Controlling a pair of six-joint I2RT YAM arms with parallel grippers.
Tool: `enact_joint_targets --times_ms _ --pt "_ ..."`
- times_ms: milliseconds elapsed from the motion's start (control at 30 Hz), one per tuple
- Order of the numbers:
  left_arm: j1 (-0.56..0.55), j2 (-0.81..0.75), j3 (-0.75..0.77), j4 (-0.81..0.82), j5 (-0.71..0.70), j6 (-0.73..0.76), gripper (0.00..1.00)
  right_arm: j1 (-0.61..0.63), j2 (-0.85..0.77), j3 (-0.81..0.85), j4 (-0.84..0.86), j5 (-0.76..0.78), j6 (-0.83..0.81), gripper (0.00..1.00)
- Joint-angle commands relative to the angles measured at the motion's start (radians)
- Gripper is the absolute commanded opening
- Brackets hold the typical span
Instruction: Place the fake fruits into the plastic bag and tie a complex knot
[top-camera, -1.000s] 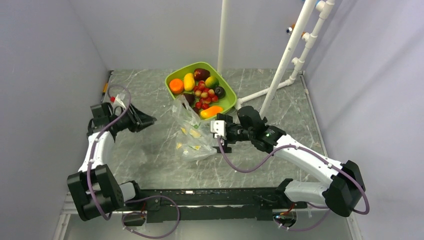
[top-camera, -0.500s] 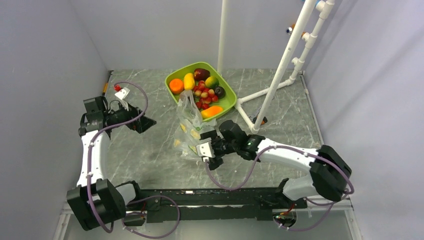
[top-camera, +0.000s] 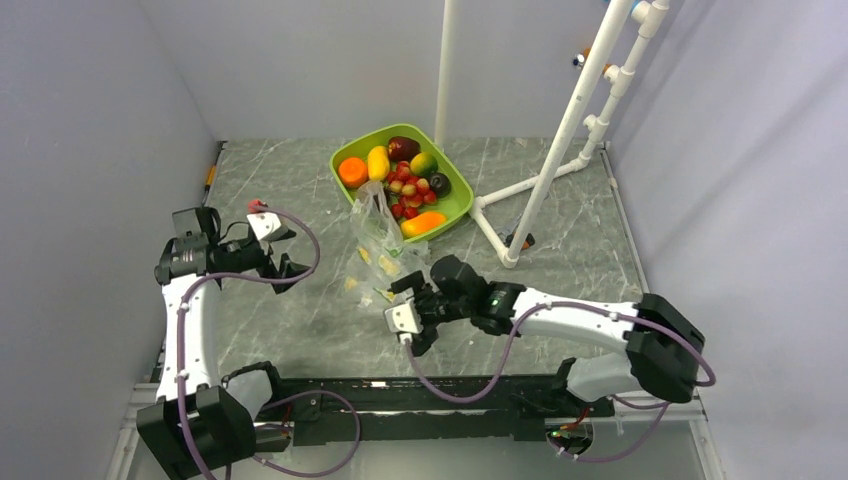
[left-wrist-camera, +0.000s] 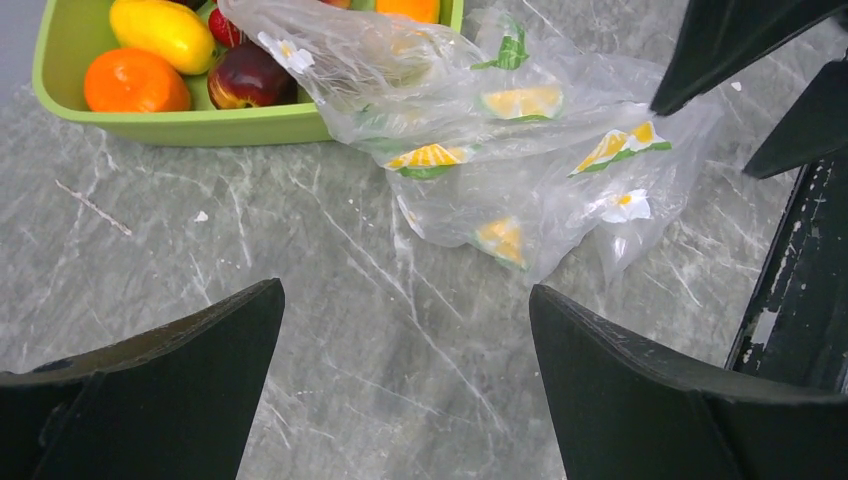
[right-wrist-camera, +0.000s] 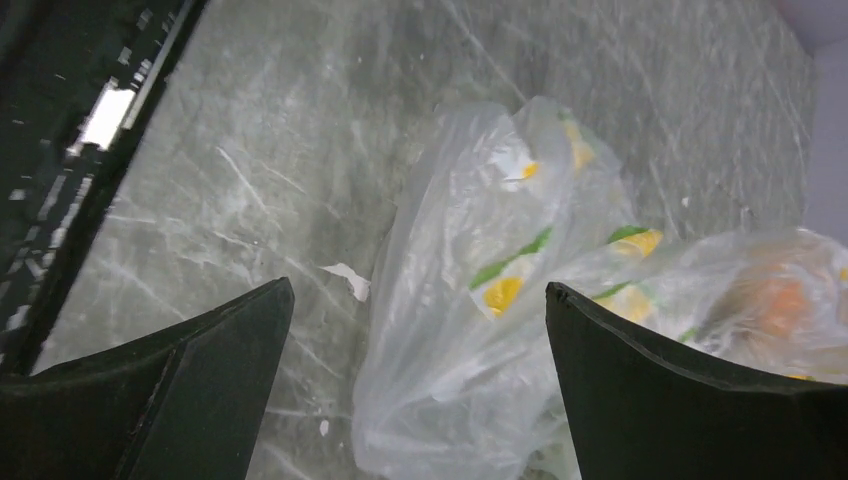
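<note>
Left gripper (left-wrist-camera: 405, 290) and right gripper (right-wrist-camera: 418, 290) are gaping wide, empty. Grabbing both layers of the limp bag (top-camera: 375, 255) would be sealing out the fruits (top-camera: 400, 180).

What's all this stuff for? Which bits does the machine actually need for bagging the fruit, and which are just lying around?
Needed for the job:
- fruits
- plastic bag, no fruit in it yet
- left gripper and right gripper, both open

Just there:
- green tray, only holding the fruits
- white pipe frame
</note>
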Motion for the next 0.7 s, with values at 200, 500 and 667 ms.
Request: enact_joint_targets --times_ms 200,500,667 --pt "-0.043 -0.147 -0.102 -0.276 0.019 0.576 0.99 -0.062 0.206 0.126 0.196 0.245 0.183 0.57" --pt "-0.25 -0.346 -0.226 0.202 0.008 0.273 1.0 -0.189 0.085 0.35 -0.081 -0.306 0.55 0.0" --pt "-0.422 -0.329 -0.2 0.609 -0.145 -0.31 1.0 -0.206 0.115 0.426 -0.138 -0.286 0.681 0.0"
